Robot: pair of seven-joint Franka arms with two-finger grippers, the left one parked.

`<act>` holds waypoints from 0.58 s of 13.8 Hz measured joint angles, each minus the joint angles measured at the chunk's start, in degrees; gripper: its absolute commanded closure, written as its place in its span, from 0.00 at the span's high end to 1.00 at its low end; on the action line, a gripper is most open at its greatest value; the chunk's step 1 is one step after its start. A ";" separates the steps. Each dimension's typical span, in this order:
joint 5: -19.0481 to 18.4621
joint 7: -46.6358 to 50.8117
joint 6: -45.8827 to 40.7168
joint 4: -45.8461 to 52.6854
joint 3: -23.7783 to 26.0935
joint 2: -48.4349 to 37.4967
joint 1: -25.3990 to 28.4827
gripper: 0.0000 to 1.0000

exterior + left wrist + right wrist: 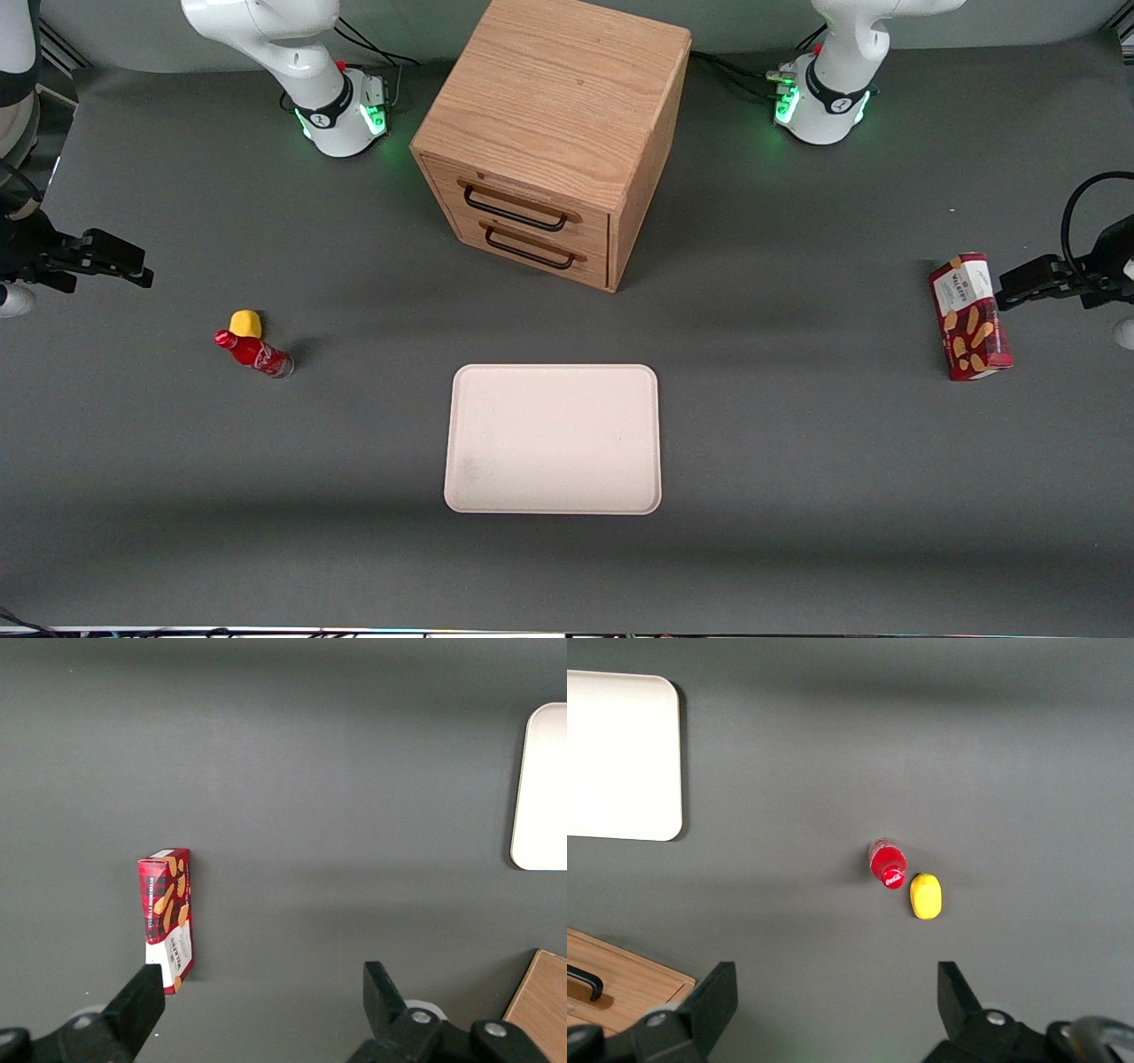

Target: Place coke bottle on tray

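The coke bottle (255, 354) (887, 864), small with a red cap and red label, stands on the grey table toward the working arm's end. It touches nothing but sits close beside a yellow lump. The pale cream tray (554, 439) (620, 753) lies flat and bare near the table's middle, nearer the front camera than the wooden drawer cabinet. My gripper (142, 266) (837, 979) hangs well above the table at the working arm's end, away from the bottle, open with nothing between its fingers.
A yellow rounded lump (245, 323) (926, 896) sits just beside the bottle, slightly farther from the front camera. A wooden two-drawer cabinet (549, 133) stands mid-table. A red snack box (970, 316) (168, 917) lies toward the parked arm's end.
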 measured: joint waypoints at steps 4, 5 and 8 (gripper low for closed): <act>0.00 0.00 1.14 0.00 -0.01 0.01 -0.07 1.00; 0.00 0.00 1.15 0.00 -0.04 0.01 -0.10 1.00; -0.03 0.00 1.16 0.03 -0.20 -0.13 -0.30 1.00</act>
